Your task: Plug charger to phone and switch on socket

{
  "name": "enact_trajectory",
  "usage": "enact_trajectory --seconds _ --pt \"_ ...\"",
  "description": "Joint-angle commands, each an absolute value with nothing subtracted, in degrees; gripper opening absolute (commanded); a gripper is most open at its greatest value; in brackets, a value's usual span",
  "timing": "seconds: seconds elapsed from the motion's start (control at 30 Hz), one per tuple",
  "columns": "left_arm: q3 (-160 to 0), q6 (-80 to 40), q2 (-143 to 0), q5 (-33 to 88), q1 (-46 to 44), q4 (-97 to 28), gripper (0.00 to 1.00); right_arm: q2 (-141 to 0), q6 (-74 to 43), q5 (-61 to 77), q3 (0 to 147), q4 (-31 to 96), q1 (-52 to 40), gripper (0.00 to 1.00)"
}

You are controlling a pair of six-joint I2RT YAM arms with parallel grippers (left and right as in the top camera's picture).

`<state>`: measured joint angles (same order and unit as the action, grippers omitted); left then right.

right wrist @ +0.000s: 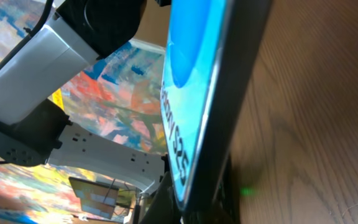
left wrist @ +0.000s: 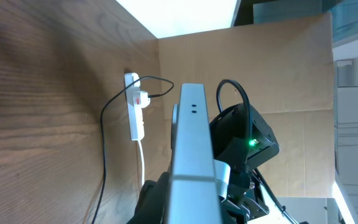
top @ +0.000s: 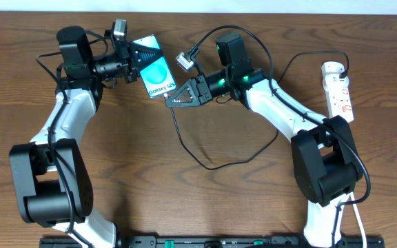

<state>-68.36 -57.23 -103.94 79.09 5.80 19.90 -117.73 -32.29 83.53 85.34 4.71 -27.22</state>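
**Overhead view: both my arms meet at the phone, plug tip at its lower edge**

A brown wooden table (top: 185,207) fills the frame. My two arms reach in from the near edge and converge at top centre. The socket (top: 339,86), a white strip, lies at the far right, well apart from both grippers. The phone (top: 158,74), tilted with its blue screen showing, is gripped at its upper end by my left gripper (top: 135,56). The charger (top: 205,164), a thin black cable, loops over bare wood from the socket to my right gripper (top: 173,100). Its jaws are clenched on the small plug tip, right at the phone's lower edge. I cannot tell whether the tip is seated.

Risks, as I judge them: a tip out of line with the port could scrape or jam. A hard push could slide the phone in my left grip. Reaching for the switch could drag the cable and pull the tip out.

Open wood lies mid-table. The table's far edge sits close behind the phone.
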Motion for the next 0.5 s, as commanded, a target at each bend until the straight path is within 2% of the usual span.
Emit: enact_trajectory --seconds 0.0,0.17,0.27,0.4,0.47 --pt "-68.47 -57.76 -103.61 79.81 6.13 21.30 0.07 -117.86 -33.43 83.05 86.21 4.97 -27.09 0.02" --pt "-68.47 -60.07 -103.61 77.49 8.32 22.46 0.07 -117.86 -30.02 80.09 86.04 13.30 -26.92 0.02" --pt "-68.47 -62.52 -103.61 77.71 10.39 22.44 0.07 -117.86 -26.35 71.05 86.04 23.62 -26.55 0.02" --pt "-68.47 -63.11 -103.61 79.50 11.77 22.52 0.07 -117.86 -25.65 49.98 86.04 36.95 -26.39 0.02" --pt "-68.47 -63.11 -103.61 79.92 11.81 22.94 0.07 -117.86 -28.69 32.23 86.04 45.12 -26.39 0.02"
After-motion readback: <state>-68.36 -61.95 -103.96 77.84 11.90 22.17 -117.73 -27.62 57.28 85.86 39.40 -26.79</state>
